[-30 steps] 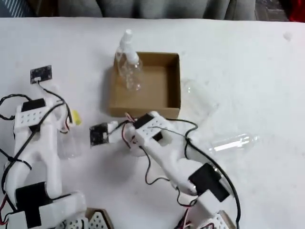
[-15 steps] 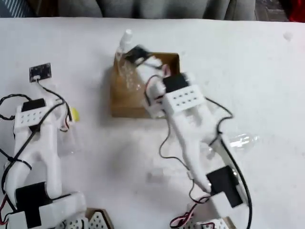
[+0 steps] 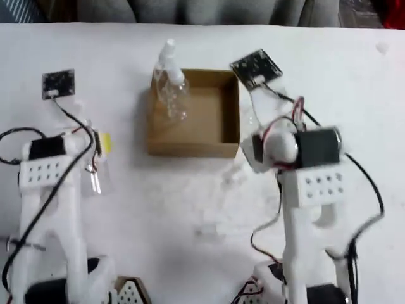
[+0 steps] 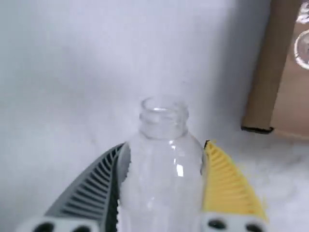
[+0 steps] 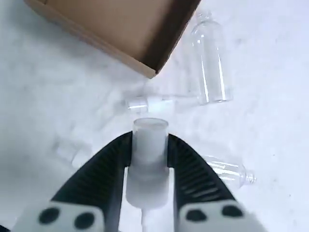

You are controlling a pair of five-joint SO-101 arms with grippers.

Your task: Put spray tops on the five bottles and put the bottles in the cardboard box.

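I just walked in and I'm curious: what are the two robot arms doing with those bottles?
They are putting spray tops on clear bottles and packing them. The left tool grips an open clear bottle with no top. The right tool pinches a white spray top. Two bottles with their tops on already stand in the cardboard box. Two bare bottles and two loose spray tops lie on the table beside the box.

White arms, black motors, cables apparently red-black; left pincer grey-and-yellow ribbed, right pincer black.
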